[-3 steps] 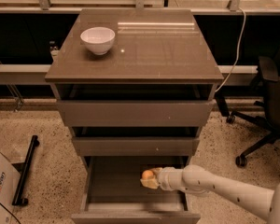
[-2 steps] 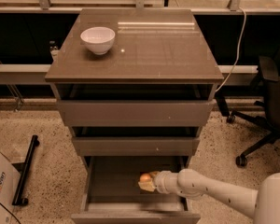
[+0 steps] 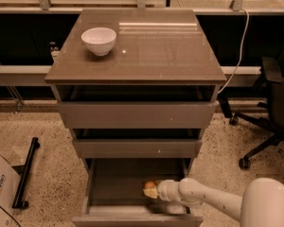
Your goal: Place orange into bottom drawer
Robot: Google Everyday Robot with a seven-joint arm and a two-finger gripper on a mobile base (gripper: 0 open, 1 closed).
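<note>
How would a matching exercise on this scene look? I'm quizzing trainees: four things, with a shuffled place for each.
Things:
1. white bowl
2. orange
3. gripper
4. office chair

Places:
A. on the floor, right of the cabinet
B. reaching into the open bottom drawer from the right
C. on the cabinet top, back left
D. held at the gripper's tip, inside the bottom drawer

Pairs: 1-C, 2-D, 3-B, 4-A
</note>
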